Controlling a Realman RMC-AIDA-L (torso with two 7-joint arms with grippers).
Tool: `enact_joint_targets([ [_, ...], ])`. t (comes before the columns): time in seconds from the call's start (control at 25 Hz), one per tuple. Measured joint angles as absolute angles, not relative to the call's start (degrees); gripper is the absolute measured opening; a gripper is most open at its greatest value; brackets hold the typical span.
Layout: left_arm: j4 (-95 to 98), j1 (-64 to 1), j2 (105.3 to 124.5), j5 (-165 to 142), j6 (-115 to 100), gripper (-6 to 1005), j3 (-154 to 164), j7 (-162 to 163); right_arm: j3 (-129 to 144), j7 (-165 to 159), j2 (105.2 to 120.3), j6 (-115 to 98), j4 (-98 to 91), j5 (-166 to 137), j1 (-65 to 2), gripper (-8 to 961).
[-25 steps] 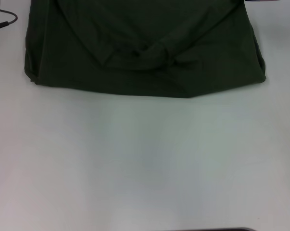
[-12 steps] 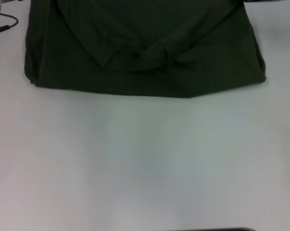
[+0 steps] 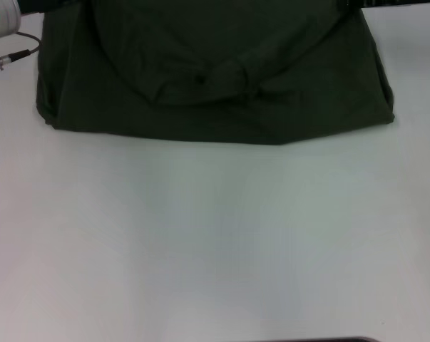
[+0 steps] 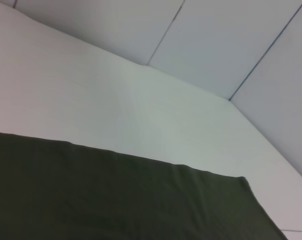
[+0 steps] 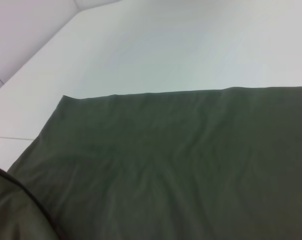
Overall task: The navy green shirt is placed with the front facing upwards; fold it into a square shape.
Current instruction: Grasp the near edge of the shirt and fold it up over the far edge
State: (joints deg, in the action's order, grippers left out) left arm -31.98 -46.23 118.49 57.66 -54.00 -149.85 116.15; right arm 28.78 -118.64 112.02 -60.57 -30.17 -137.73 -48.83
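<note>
Neither set of jaws shows in any view, so I cannot tell whether they are spread, pressed together or pinching cloth. Of the left arm [image 3: 2, 21] only a grey piece with a green light and a short cable peeks in at the far left corner of the head view, just beside the shirt's far left edge; of the right arm [image 3: 393, 3] only a dark strip shows at the far right corner, over the shirt's far right side. Both arms standing at the far corners suggests they are set there to take hold of that far edge and bring it over toward the robot, or have just laid a fold down; which of the two I cannot say. The navy green shirt [image 3: 215, 85] lies flat on the white worktop [image 3: 215, 242], at the far side of it, well apart from the near edge. It appears already folded in part: a plain green surface faces up, no lettering shows, and a curved fold with a bunched knot of cloth sits near its middle. Its long axis runs left to right across the worktop, with a nearly straight near edge facing the robot. Both wrist views show a smooth stretch of the shirt with bare worktop past it.
</note>
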Motion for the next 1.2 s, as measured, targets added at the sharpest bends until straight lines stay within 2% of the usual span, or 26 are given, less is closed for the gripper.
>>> enact_joint_targets([
  [0.12,-31.9,-46.2,118.67,57.7,-53.0,64,-149.9,116.1,28.8,-118.6,112.06,-60.1,-30.1,-137.7,-48.6,141],
  [0.56,-32.6,-42.5,119.47,66.2,-49.4,438,-149.8,112.8,28.7,-116.2,112.61,-57.9,-32.1,-134.3,-46.6,512],
  [0.68,-32.7,-41.4,119.39,67.1,-51.4,584,-149.6,112.3,28.9,-115.3,112.60,-60.1,-33.4,-131.6,-44.5,621],
  [0.76,-32.9,-40.3,118.99,67.1,-54.7,682,-149.6,112.3,28.9,-115.1,112.60,-62.4,-34.6,-130.5,-42.8,646],
  [0.88,-33.7,-39.0,118.89,66.9,-57.7,891,-149.6,112.2,28.9,-115.1,112.59,-66.0,-36.2,-129.8,-40.2,684],
  [1.2,-37.1,-35.1,118.90,66.7,-66.0,891,-146.4,111.4,28.8,-113.8,112.02,-75.5,-38.1,-129.6,-34.4,689],
])
